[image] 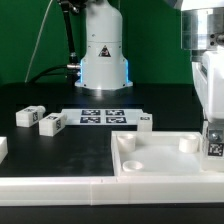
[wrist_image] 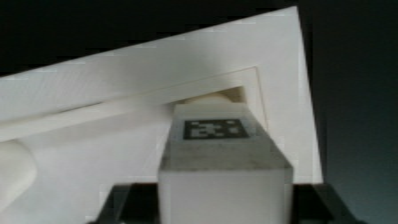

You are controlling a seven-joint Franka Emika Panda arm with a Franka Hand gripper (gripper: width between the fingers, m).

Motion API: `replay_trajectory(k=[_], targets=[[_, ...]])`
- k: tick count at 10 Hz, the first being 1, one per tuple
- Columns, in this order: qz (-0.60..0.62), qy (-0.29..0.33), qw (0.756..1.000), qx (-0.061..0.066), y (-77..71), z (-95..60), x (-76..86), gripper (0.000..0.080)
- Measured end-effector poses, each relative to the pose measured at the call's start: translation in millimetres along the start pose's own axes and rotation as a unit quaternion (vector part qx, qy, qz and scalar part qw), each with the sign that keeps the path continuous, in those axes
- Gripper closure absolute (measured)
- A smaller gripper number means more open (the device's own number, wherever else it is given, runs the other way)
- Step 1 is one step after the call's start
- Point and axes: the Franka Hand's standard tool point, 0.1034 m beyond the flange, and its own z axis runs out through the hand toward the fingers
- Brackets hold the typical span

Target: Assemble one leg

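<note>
My gripper (image: 212, 126) hangs at the exterior view's right, shut on a white leg (image: 213, 142) held upright with its marker tag facing the camera. The leg's lower end is at the right corner of the big white tray-like part (image: 150, 162); I cannot tell whether it is seated. In the wrist view the leg (wrist_image: 222, 150) runs out from between the dark fingers (wrist_image: 132, 204) of my gripper (wrist_image: 222, 208) to the tray's corner (wrist_image: 107, 90). Other loose legs lie on the table: two at the left (image: 27, 116) (image: 52, 123) and one behind the tray (image: 143, 121).
The marker board (image: 100, 116) lies flat in the middle behind the tray. The arm's white base (image: 103, 50) stands at the back. Another white piece (image: 2, 148) shows at the exterior view's left edge. A round socket (image: 187, 143) sits at the tray's far right.
</note>
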Motion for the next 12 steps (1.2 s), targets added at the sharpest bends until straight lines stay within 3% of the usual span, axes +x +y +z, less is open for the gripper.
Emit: replay_trajectory(k=[4,5,6,7,12], targets=[[0.041,-0.002,0.999,-0.001,0.0,0.0,1.9,0.0507],[0.036,-0.003,0.999,-0.001,0.2,0.0,1.3,0.0278],[0.035,-0.003,0.999,-0.001,0.3,0.0,1.2,0.0278],[0.033,-0.003,0.999,-0.001,0.4,0.1,0.9,0.0177],[0.030,-0.003,1.000,-0.002,0.9,0.2,-0.1,0.0150]])
